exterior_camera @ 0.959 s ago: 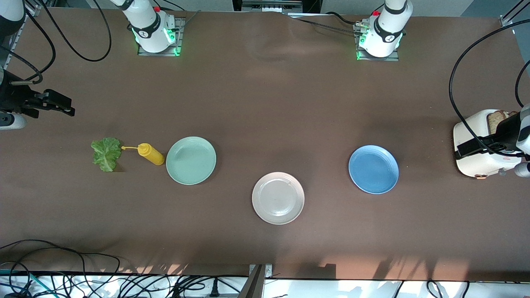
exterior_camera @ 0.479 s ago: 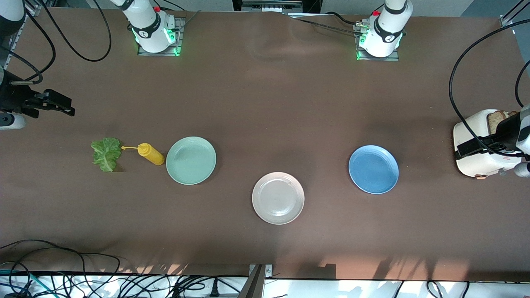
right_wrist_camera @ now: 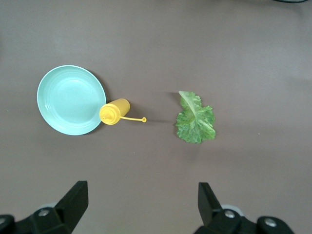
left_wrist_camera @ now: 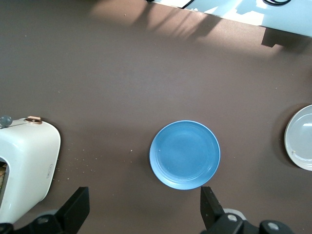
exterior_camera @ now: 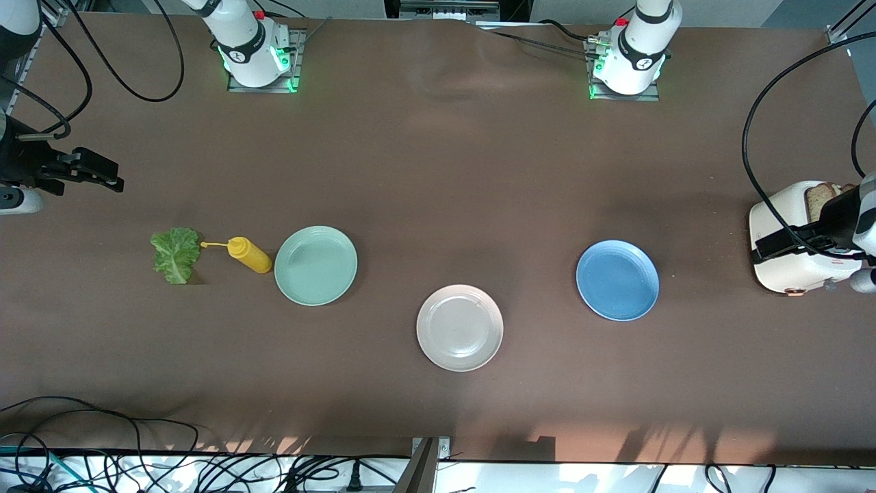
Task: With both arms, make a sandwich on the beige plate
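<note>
- Right gripper (right_wrist_camera: pixel 140 207), nearest its own lens: jaws spread wide, holding nothing, up in the air at the right arm's end of the table.
- Just out from those fingers: lettuce leaf (right_wrist_camera: pixel 195 119) flat on the table, mustard bottle (right_wrist_camera: pixel 113 111) beside it and touching the mint plate (right_wrist_camera: pixel 71 99).
- Left gripper (left_wrist_camera: pixel 145 209): likewise wide open and empty, hanging over the toaster (left_wrist_camera: pixel 24 168); blue plate (left_wrist_camera: pixel 185 154) just ahead of it.
- Farther from both grippers: beige plate (exterior_camera: pixel 459 327), bare, midway between the two arms and closest to the front camera.
- Likely step in hand: first reach, bread from the toaster and leaf from the table. Best done by coming straight down on the leaf's middle, clear of the bottle's thin spout, and lifting the bread (exterior_camera: pixel 823 194) straight up out of its slot.
- Only in the front view: bread slice standing in the toaster, and the whole beige plate. Left wrist view catches merely that plate's edge; right wrist view misses it altogether.
</note>
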{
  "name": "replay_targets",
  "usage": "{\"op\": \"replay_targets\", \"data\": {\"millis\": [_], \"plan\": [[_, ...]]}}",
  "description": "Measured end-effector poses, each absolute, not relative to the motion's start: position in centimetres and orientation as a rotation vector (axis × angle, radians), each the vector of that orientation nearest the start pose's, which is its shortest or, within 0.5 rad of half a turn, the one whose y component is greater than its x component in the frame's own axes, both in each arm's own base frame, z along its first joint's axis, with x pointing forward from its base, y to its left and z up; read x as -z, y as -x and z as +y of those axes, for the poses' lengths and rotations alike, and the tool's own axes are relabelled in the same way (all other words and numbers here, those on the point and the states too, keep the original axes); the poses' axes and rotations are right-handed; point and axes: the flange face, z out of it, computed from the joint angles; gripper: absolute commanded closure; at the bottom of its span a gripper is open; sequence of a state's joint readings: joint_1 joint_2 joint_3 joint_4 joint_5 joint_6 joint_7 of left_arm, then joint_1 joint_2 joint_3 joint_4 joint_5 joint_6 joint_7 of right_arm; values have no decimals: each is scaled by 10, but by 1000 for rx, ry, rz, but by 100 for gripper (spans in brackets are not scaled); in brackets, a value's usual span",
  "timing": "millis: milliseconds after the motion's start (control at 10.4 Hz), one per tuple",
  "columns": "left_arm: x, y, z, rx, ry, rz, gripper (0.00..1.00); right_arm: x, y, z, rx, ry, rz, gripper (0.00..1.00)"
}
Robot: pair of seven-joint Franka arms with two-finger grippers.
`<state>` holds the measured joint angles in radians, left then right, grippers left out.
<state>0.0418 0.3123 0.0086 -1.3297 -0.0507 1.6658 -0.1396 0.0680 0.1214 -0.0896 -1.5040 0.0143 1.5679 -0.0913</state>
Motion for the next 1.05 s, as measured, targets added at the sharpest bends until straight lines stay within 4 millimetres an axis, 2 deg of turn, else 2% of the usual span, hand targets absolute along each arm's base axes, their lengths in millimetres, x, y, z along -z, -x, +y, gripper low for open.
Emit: {"op": "replay_targets", "data": {"millis": [192,383,671,863,1054], "plan": [[-558,-654,32,30,3175,-300,0,-587,-590,-8,-89,3132,-109,0],[-556,-651,61,17,3174,-275,0,-587,-590,-8,-89,3132,-108,0],[-549,-639,142,-5,3170,-313,0,-586,-590,-8,-90,3132,-109,0],[-519,-632,198,-72,3177,-318,0,-587,-590,-8,-90,3132,-109,0],[-486,-626,241,-140,3196,-264,0,-586,-590,-8,-90,3132,-109,0]]}}
